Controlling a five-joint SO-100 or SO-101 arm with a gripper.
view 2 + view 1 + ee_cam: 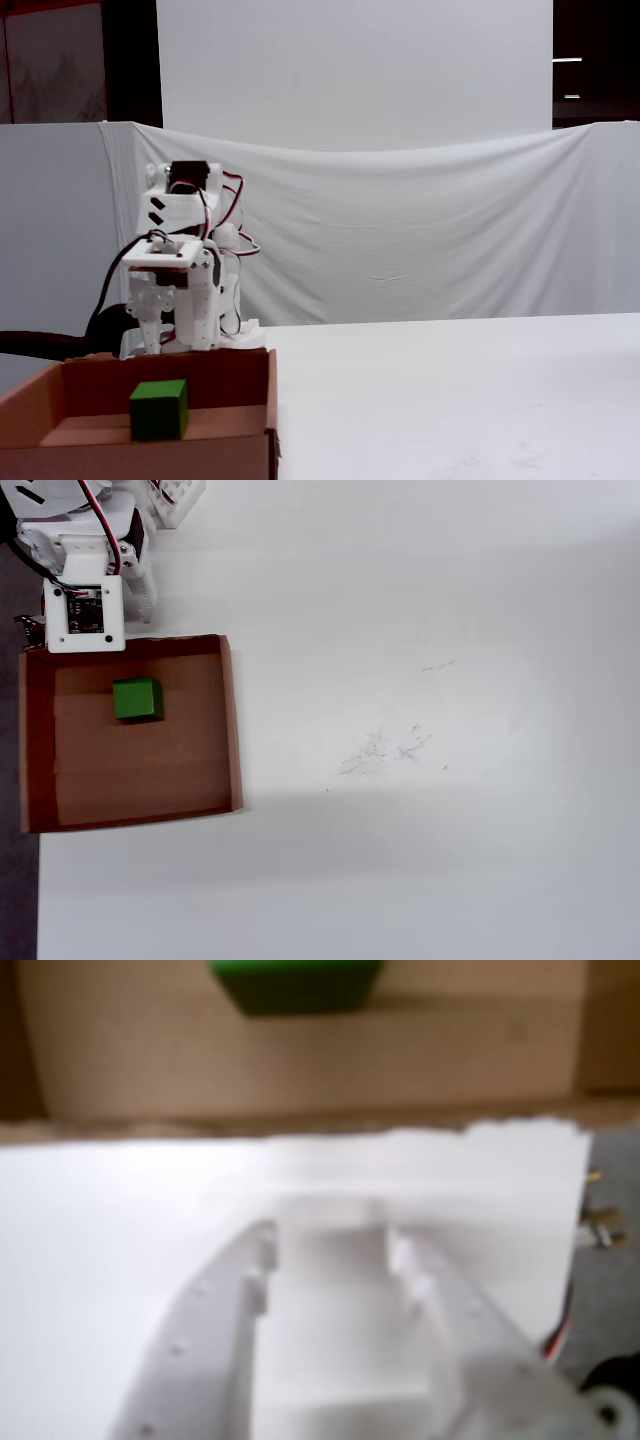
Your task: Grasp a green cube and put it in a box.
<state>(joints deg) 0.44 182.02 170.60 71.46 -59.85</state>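
The green cube [137, 698] lies inside the box [232, 720], in its upper middle part in the overhead view, resting on the cardboard floor. It also shows in the fixed view [159, 408] and at the top edge of the wrist view [297, 982]. My gripper [332, 1242] is open and empty, its white fingers apart over the white table just outside the box's wall [300, 1125]. In the overhead view the arm's wrist [85, 615] sits just above the box's upper edge and hides the fingers.
The arm's base [180, 280] stands behind the box [150, 455] at the table's left side. A white cloth backdrop [420, 240] hangs behind. The white table [430, 730] stretches to the right of the box. A dark strip [15, 900] marks the table's left edge.
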